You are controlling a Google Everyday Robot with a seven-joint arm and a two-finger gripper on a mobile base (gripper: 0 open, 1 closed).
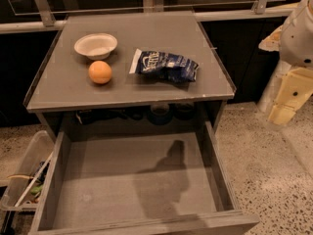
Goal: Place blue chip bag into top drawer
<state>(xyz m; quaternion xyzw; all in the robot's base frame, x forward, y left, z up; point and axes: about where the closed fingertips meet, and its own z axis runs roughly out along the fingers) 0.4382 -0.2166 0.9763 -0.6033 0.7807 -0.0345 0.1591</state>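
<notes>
The blue chip bag [164, 65] lies on the desk [161, 35], right of the orange ball [100, 72]. The top drawer [112, 180] sits open, nearer. The gripper [282, 112] hangs right of the desk, open.

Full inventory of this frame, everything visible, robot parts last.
blue chip bag: 1, dark blue with white lettering, lying on cabinet top, right of centre
orange ball: 1, orange, cabinet top, left, in front of bowl
bowl: 1, white, cabinet top, back left
cabinet top: 1, grey
top drawer: 1, grey, pulled open under the top
plastic bin: 1, clear, left of drawer, holds clutter
dark items: count unclear, recess behind drawer
floor: speckled
arm: 1, white, right edge
gripper: 1, cream, right of cabinet, above floor
</notes>
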